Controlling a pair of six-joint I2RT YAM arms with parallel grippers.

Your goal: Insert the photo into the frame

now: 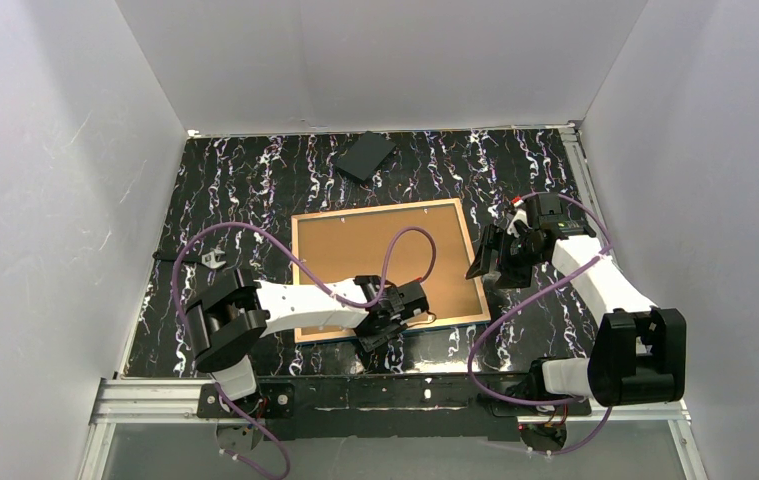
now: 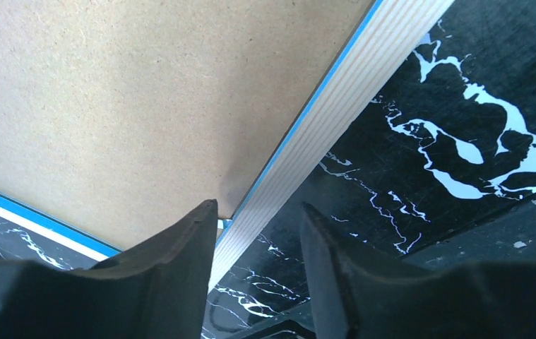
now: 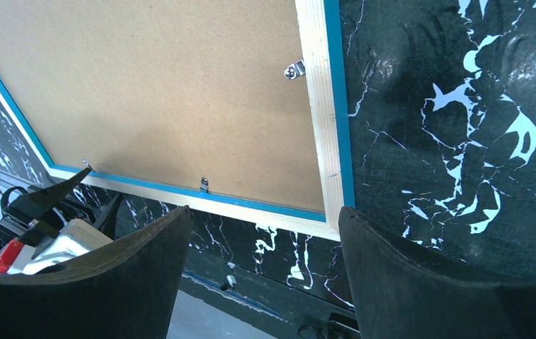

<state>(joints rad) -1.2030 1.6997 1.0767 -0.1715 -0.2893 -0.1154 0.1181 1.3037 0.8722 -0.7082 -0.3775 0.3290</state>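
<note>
The frame (image 1: 375, 208) lies tan side up on the table (image 1: 255, 200), backing board (image 1: 355, 250) seated inside and the photo unseen. The left gripper (image 2: 258, 212) straddles the frame's near edge, jaws apart. The right gripper (image 3: 265, 219) hovers beside the frame, jaws spread. Securing the tabs (image 3: 294, 69) likely remains.

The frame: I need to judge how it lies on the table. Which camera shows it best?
Top external: it shows the frame lying flat, tan face up, nearly its whole outline. The right wrist view shows only one corner with two metal clips; the left wrist view, just part of the board and two edges.
</note>
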